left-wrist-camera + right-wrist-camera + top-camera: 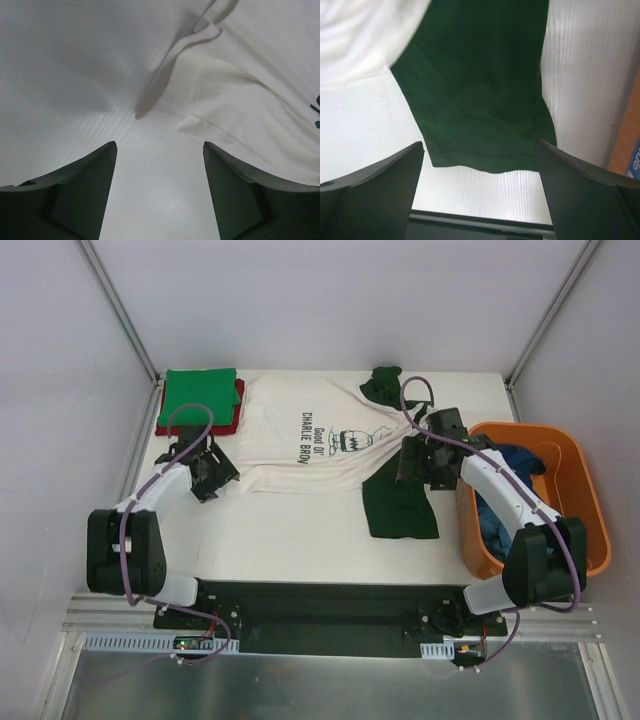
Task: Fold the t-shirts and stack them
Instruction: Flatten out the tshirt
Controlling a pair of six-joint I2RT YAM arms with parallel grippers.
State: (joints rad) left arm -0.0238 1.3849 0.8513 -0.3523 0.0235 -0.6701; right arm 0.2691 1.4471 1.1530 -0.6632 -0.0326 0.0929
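**White tee lies spread out, both grippers open beside it**

We see the white t-shirt [300,435] lying flat on the table [300,540], print side up, with its black Charlie Brown drawing and lettering turned sideways to us; its hem faces the left side of the table and its collar the right. One dark green sleeve [398,505] stretches towards the near edge, lying flat, its cuff end nearest the arms; the other dark green sleeve [383,385] is bunched at the far edge.

The left gripper [215,472] sits low at the hem's near corner; in its wrist view we see the jaws standing apart with only bare table between them, the shirt's rumpled edge [240,100] just ahead and to one side; it holds nothing. The right gripper [412,468] hangs over the near sleeve where it meets the white body; its jaws are spread wide, the sleeve's cuff lying between them below, and nothing is gripped.

At the far left corner a folded bright green t-shirt [198,398] rests on a red t-shirt [238,412], whose edge shows along two sides; the pair lies just beside the white shirt's hem. To the right, an orange tub [590,500] stands off the table's edge with a crumpled blue t-shirt [520,462] inside it, partly hidden by the right arm.
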